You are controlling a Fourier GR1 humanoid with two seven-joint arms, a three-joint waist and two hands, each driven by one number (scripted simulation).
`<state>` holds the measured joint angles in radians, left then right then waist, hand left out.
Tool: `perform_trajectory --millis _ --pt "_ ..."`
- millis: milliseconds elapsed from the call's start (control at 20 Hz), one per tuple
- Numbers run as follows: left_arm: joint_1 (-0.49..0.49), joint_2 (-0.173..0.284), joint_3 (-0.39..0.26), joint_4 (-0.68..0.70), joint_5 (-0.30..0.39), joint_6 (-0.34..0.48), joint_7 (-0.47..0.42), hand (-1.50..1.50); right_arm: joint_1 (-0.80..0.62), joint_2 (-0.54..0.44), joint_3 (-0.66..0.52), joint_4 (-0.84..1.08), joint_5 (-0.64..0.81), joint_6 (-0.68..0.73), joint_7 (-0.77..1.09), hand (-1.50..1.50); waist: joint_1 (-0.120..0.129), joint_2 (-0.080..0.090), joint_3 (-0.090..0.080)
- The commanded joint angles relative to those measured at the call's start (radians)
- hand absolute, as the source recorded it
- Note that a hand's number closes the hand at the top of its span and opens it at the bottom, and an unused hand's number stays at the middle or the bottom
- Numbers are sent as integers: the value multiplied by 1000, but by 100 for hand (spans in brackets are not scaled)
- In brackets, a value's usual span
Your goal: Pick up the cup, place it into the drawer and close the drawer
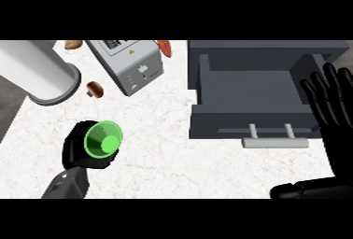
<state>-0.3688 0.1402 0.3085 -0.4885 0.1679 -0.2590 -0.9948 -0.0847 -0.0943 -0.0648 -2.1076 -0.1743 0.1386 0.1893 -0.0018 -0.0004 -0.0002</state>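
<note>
- Left hand [81,151] low at the left of the counter [172,158], fingers curled round the green cup [103,138] — black fingers wrapping its sides, the open mouth facing up toward the head view.
- Cup well apart from the drawer [248,93], out over the white marbled top, left of the drawer's front.
- Drawer pulled open at the right: grey walls, bare grey floor inside, front panel [255,126] nearest the lower edge, with a pale bar handle [274,142] on two short posts.
- Right hand [334,100] at the right edge, fingers straight and spread, pointing up — resting beside the drawer's right wall, holding nothing.
- Grey forearm [66,186] rising from the lower edge to the left hand.
- Grey toaster-like appliance [127,63] lying tilted near the top, left of the drawer.
- Large pale cylinder [41,72] at the upper left, reaching off the counter's edge.
- Small brown item [95,89] between cylinder and appliance; another brown one [73,45] at the top; an orange-red piece [165,47] just beside the appliance's upper right corner. Kind of each not clear.
</note>
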Motion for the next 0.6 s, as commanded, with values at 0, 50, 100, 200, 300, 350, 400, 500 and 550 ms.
perform_trajectory --millis 0,50,100,200,300,350,400,500,550 --pt "51 -55 -38 -138 10 -47 -63 150 -20 -12 -22 -4 2 -18 33 -150 11 -4 1" --pt "6 -35 -31 -138 18 -62 -52 150 21 37 45 14 63 -27 -23 -150 8 -3 1" --pt "33 -59 -58 -199 13 -56 -31 150 -28 9 9 59 50 -16 -29 -150 15 -4 1" --pt "58 -52 -84 -289 20 -71 30 150 21 -35 -68 0 -50 25 -2 -150 10 -6 2" --pt "39 -56 -124 -407 20 -42 161 150 30 3 -8 6 23 -6 -16 -150 18 -10 3" --pt "32 -78 -138 -454 24 -14 200 150 -24 38 39 63 63 -29 -40 -150 23 -7 2" --pt "46 -95 -153 -491 15 14 205 150 -29 -32 -61 8 -44 0 41 -150 11 -6 2" --pt "52 -95 -169 -598 49 6 322 150 -1 14 25 -35 35 -40 60 -150 11 -6 1" --pt "96 -109 -191 -684 61 -6 351 150 54 -24 -64 16 -57 40 -30 -150 13 -7 2"
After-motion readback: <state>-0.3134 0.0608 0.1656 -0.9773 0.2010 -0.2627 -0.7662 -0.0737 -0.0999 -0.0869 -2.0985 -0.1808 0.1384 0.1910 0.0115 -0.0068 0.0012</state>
